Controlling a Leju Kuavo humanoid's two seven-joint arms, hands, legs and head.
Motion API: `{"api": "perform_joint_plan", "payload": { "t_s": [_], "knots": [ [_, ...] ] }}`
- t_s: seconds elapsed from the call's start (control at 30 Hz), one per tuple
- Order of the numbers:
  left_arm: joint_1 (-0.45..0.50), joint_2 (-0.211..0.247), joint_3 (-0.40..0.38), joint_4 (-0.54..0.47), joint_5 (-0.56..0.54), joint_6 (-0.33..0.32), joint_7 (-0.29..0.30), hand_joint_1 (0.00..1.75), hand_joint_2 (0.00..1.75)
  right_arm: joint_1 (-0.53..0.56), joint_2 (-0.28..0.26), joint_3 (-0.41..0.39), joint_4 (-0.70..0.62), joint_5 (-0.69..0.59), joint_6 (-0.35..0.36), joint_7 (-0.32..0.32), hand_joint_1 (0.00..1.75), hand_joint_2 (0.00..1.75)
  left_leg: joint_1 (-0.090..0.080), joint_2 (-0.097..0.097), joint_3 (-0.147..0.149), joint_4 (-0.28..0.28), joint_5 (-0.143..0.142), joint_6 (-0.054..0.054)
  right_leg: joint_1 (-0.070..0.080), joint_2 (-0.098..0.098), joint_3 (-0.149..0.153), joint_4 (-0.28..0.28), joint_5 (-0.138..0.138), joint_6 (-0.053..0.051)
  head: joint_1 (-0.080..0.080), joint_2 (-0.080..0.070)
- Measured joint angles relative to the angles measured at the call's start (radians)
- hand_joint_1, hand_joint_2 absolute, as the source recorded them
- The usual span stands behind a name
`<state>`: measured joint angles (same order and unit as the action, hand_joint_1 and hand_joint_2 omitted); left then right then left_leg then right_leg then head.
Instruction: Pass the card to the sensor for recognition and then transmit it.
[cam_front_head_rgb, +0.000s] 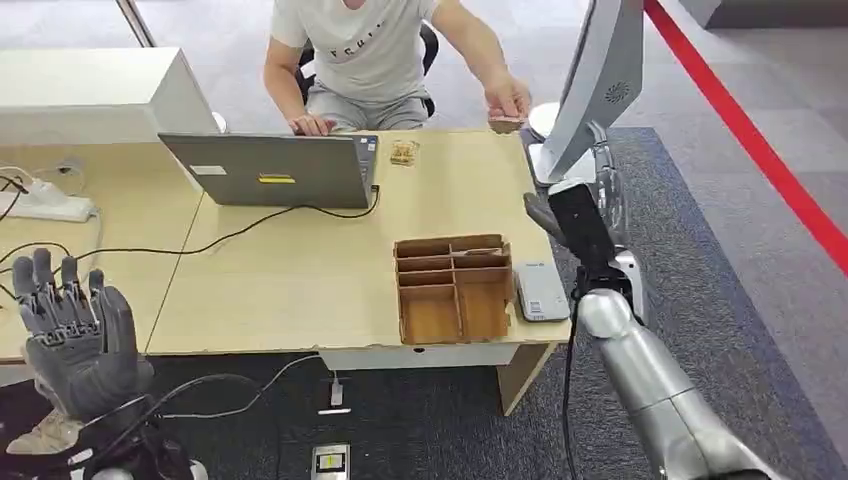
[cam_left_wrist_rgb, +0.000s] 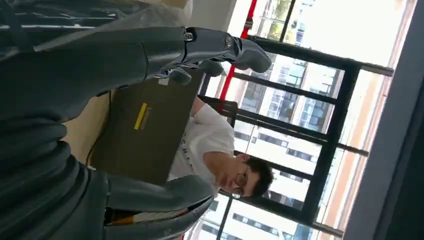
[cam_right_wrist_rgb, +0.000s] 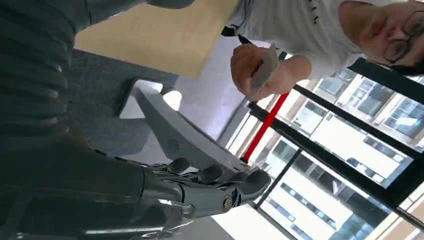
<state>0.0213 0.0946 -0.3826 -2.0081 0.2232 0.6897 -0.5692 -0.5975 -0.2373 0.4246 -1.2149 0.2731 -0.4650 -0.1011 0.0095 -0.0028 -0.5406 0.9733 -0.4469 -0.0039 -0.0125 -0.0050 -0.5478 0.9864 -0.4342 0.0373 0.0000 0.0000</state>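
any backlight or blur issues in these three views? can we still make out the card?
Head view: even light, sharp; the small pale card in the person's hand is tiny. Left wrist view: bright windows behind, so the dark grey left hand is underexposed. Right wrist view: same backlight; the card reads slightly soft, and the right hand is dim.

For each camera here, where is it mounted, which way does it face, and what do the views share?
Head view: high on the body, looking down at the desk; left hand, right arm.
Left wrist view: behind the left hand, facing the laptop and person.
Right wrist view: behind the right hand, facing the person's card.
All show the person.
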Motion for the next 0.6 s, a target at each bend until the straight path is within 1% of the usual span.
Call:
{"api": "perform_joint_plan", "payload": {
  "t_s": [0.17, 0.3, 0.47, 0.6],
  "knots": [
    [-0.015, 0.005, -0.018, 0.019, 0.019, 0.000, -0.018, 0.00, 1.75, -0.096, 0.009, 0.003, 0.158, 0.015, 0.008, 0.011, 0.00, 1.75, 0.000, 0.000, -0.001, 0.000, 0.000, 0.000, 0.000, 0.000, -0.001, 0.000, 0.000, 0.000, 0.000, 0.000],
    [-0.019, 0.008, -0.027, 0.032, 0.033, 0.000, -0.033, 0.00, 1.75, -0.155, 0.025, 0.008, 0.250, 0.024, 0.020, 0.021, 0.00, 1.75, 0.000, 0.000, -0.001, 0.000, 0.000, 0.000, 0.000, 0.000, -0.001, 0.000, 0.000, 0.000, 0.000, 0.000],
    [-0.021, 0.010, -0.030, 0.045, 0.034, 0.000, -0.036, 0.00, 1.75, -0.188, 0.040, 0.014, 0.328, 0.025, 0.022, 0.021, 0.00, 1.75, 0.000, 0.000, -0.001, 0.000, 0.000, 0.000, 0.000, 0.000, -0.001, 0.000, 0.000, 0.000, 0.000, 0.000],
    [-0.023, 0.013, -0.036, 0.053, 0.043, 0.000, -0.049, 0.00, 1.75, -0.209, 0.054, 0.020, 0.376, 0.053, 0.026, 0.025, 0.00, 1.75, 0.000, 0.000, -0.001, 0.000, 0.000, 0.000, 0.000, 0.000, -0.001, 0.000, 0.000, 0.000, 0.000, 0.000]
  ]
}}
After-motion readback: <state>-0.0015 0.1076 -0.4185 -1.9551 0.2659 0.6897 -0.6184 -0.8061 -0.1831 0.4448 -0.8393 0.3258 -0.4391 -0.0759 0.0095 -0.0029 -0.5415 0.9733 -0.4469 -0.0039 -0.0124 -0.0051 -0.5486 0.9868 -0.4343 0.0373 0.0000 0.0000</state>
